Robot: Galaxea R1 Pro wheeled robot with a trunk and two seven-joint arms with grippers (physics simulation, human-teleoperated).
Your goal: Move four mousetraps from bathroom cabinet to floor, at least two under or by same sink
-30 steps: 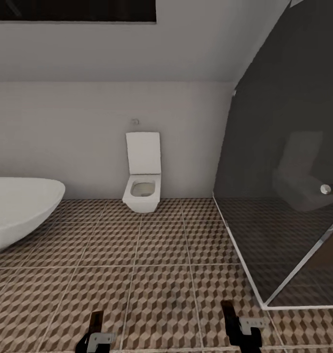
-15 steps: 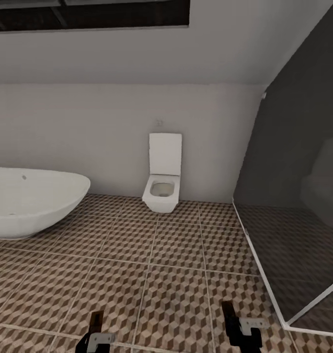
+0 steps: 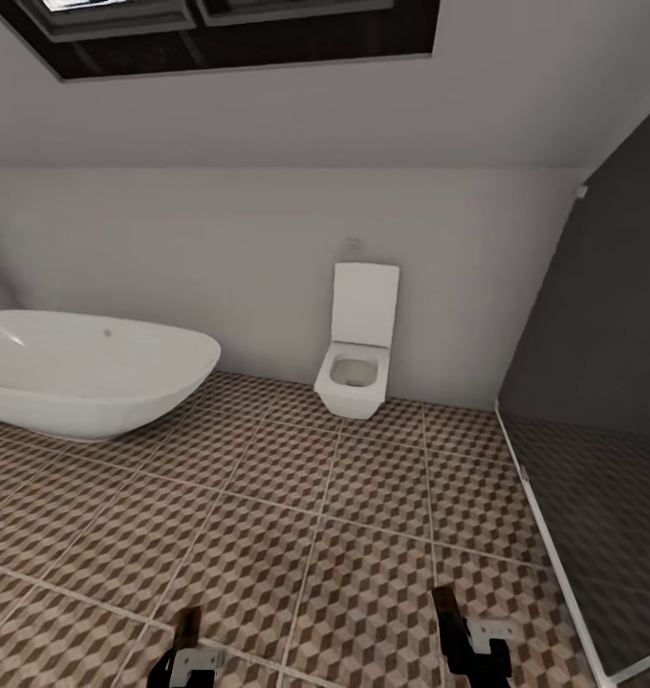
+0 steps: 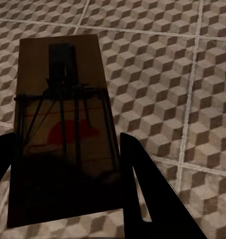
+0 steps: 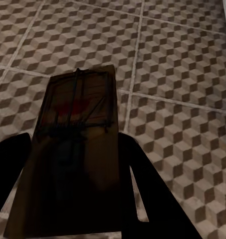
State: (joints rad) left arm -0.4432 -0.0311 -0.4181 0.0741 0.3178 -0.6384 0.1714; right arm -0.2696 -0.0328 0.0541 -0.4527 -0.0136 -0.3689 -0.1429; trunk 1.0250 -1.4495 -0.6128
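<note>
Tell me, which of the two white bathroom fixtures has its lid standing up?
The toilet against the back wall: its flat lid stands upright behind the open bowl. The bathtub, left of it on the patterned bathroom floor, is a rounded open basin with no lid.

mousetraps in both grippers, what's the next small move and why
Probably keep turning the base to look for a sink. Each gripper holds a brown wooden mousetrap above the cube-patterned tile floor; ahead stand a white bathtub and a white toilet.

Matt wooden mousetraps (image 4: 60,139) with dark wire — patterned-tile bathroom floor (image 3: 363,535).
</note>
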